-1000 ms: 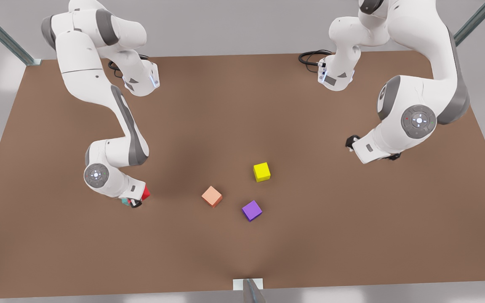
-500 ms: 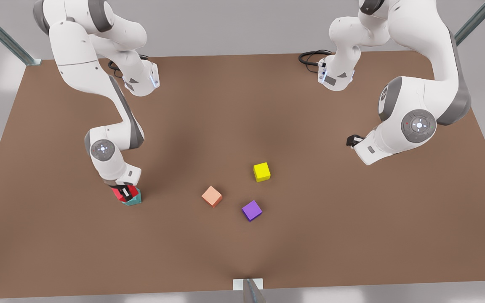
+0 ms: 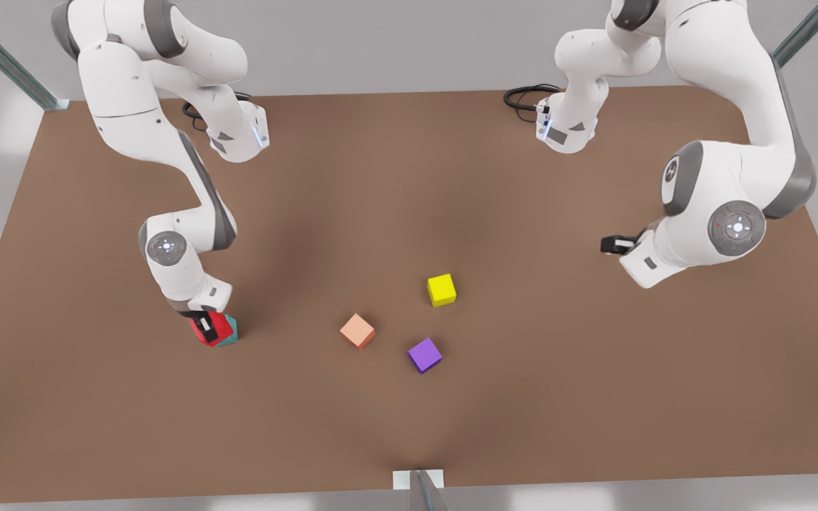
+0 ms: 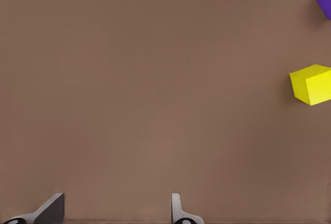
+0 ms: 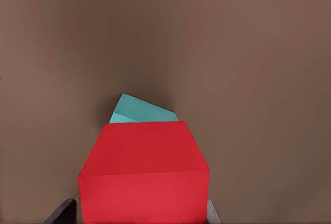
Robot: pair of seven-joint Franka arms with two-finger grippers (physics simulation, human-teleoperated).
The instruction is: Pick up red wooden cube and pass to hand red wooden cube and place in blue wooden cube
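- Right gripper [image 3: 204,328], at the front view's left, clamped on the red wooden cube [image 3: 217,327], holding it over the teal blue wooden cube [image 3: 230,331].
- Placing step in hand; contact between cubes unclear.
- Next, probably: square the red cube up, lower, release.
- Left gripper [image 3: 611,245] waiting at far right, fingers [image 4: 178,211] apart, empty, well away from the yellow cube [image 3: 442,289].

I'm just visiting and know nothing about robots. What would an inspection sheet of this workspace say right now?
Surface: brown table, flat.
Job's things: red wooden cube atop the blue wooden cube, held there.
Clutter: salmon cube, yellow cube, purple cube, lying apart mid-table.
Grippers: right gripper shut on the red wooden cube, at the front view's left; left gripper open, waiting at the front view's right.
Cables: black loops at the arm bases.
Surroundings: metal frame struts, grey backdrop.
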